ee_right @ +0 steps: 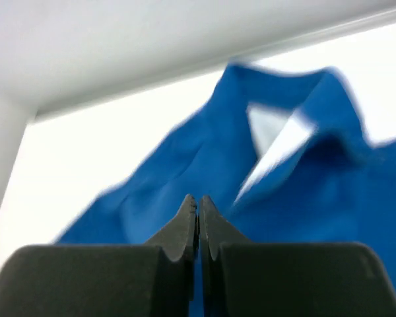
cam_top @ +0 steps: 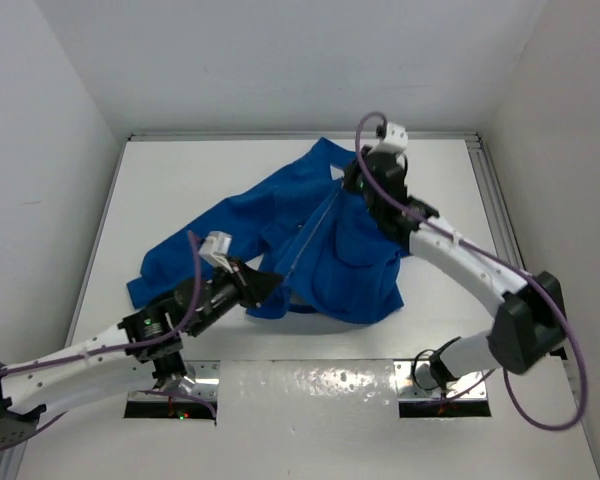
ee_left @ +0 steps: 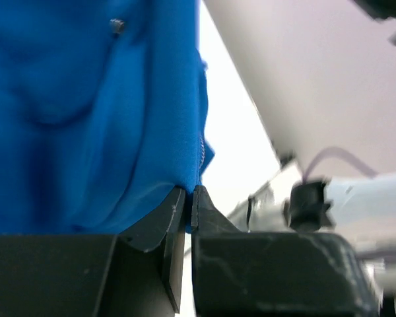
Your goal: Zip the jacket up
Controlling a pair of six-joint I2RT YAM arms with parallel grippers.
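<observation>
- You have no word, brand, number or sign to read in any of the three views.
- The jacket point(cam_top: 330, 250) shows you plain blue fabric only, with no tag or print in sight.
- Its small silver snap point(ee_left: 117, 26) is too blurred to tell whether anything is stamped on it.
- Both wrist views are soft, so fine marks there cannot be made out.

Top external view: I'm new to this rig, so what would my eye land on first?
A crumpled bright blue fabric jacket sprawls across the white table, its silver-white zipper running diagonally. The left gripper pinches it at the near side; the right gripper, jaws shut, sits by the collar.
</observation>
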